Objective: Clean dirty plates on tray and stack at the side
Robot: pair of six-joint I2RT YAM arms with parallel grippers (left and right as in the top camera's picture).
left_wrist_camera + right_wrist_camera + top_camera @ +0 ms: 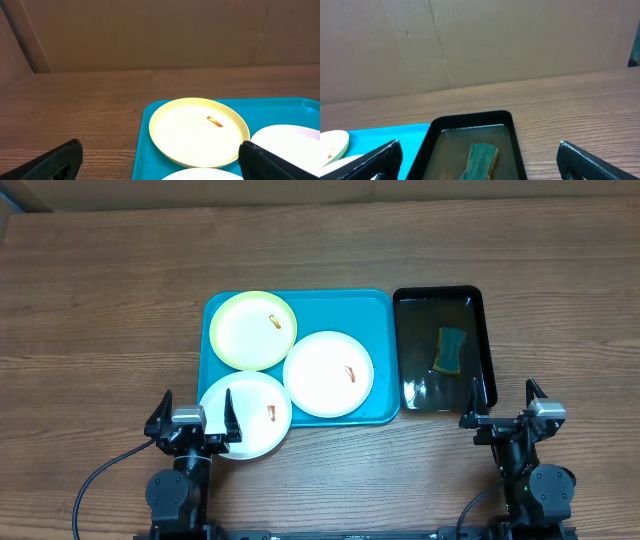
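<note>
Turquoise tray (382, 308) carries three smeared plates (328, 373); left tool (197, 404) and right tool (502, 407) both spread apart, empty.

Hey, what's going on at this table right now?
Nothing is being handled yet. Both arms sit at the near edge, with the left tool and right tool open and empty. A yellow-green plate, a middle white plate and a near white plate lie on the turquoise tray, each with an orange smear. A green sponge sits in the black tray of water beside it.
</note>
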